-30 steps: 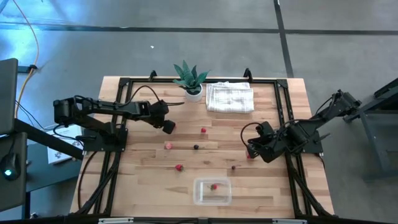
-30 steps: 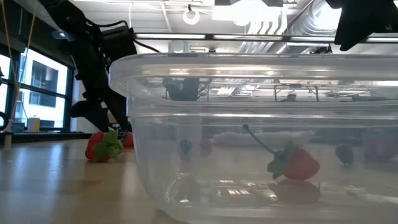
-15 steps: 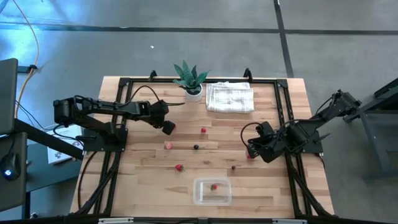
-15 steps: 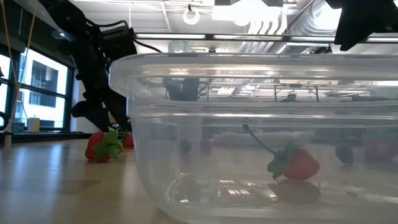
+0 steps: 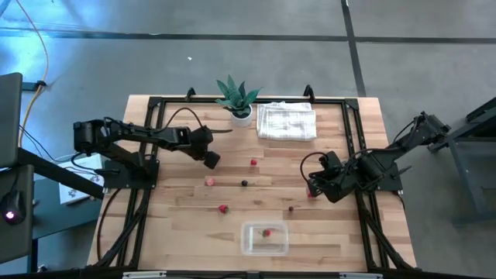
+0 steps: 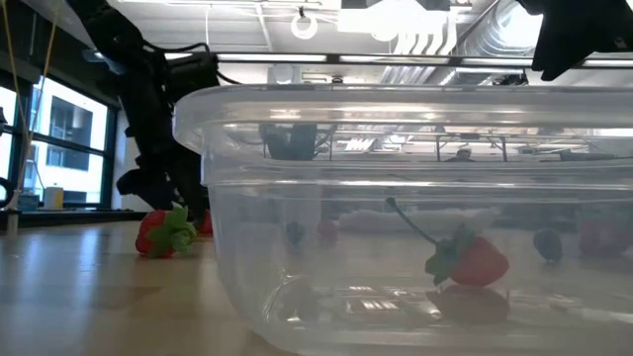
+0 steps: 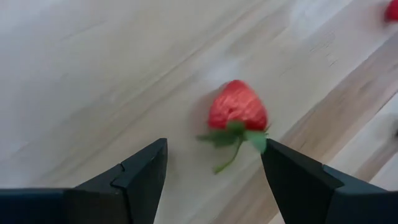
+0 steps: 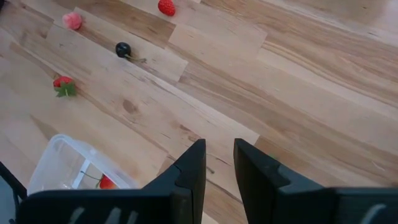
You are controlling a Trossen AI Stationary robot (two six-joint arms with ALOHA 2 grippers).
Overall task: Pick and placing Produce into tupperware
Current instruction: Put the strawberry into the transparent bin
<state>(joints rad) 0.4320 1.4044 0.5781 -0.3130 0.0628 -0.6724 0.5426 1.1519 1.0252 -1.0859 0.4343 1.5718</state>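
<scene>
The clear tupperware (image 5: 264, 239) sits near the table's near edge with one red strawberry (image 6: 476, 262) on its floor. My left gripper (image 5: 211, 160) hangs open over the table's left-middle. In its wrist view a red strawberry (image 7: 237, 112) lies on the wood just ahead of the two fingers, untouched. Loose on the table are a red piece (image 5: 253, 162), a pinkish one (image 5: 209, 181), a dark one (image 5: 244, 184), a strawberry (image 5: 223, 208) and another dark one (image 5: 291, 208). My right gripper (image 5: 314, 186) waits at the right, its fingers a narrow gap apart and holding nothing.
A green potted plant (image 5: 238, 99) and a folded white cloth (image 5: 287, 122) stand by the far edge. A black frame (image 5: 350, 105) runs round the tabletop. Bare wood lies between the loose pieces and the tupperware.
My left gripper has sunk a little, still open. My right arm, the produce and the tupperware have stayed where they were.
</scene>
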